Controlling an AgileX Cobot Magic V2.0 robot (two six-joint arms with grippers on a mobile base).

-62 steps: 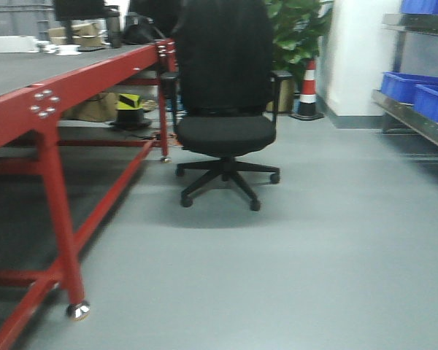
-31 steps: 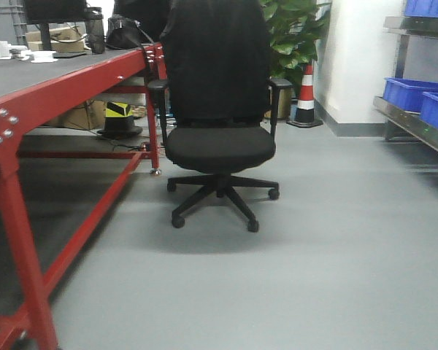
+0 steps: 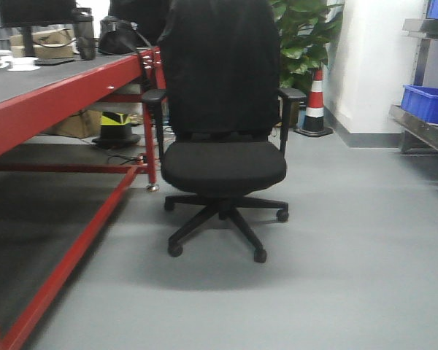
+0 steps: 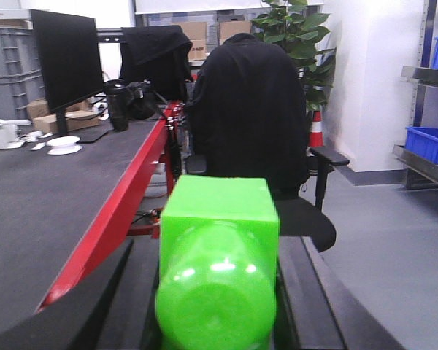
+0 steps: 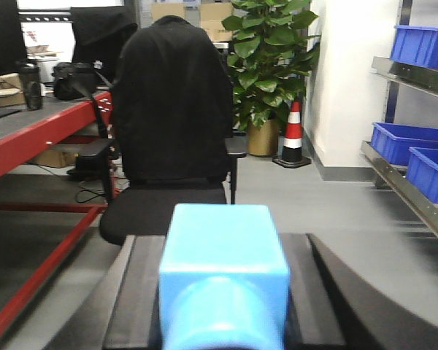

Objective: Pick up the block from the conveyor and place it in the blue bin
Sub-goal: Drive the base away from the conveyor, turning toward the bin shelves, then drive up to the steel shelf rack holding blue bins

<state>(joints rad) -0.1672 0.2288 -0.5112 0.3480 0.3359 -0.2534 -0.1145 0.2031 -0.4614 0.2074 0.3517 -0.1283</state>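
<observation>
Clamping a green block [image 4: 219,219], the left hand [image 4: 217,292] sits near the red-railed edge of the conveyor [image 4: 44,211] — the right hand [image 5: 223,299] grasps a light-blue block [image 5: 223,240] facing a black office chair [image 5: 171,109], blue bins [image 5: 398,142] on the shelf [image 5: 405,191] beyond.

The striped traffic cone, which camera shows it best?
The right wrist view: the cone stands whole beside the plant pot. The front view shows it by the chair's armrest; the left wrist view shows it partly behind the chair.

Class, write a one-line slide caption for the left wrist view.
Left gripper holding a green block beside the red-railed conveyor, black office chair ahead.
</observation>
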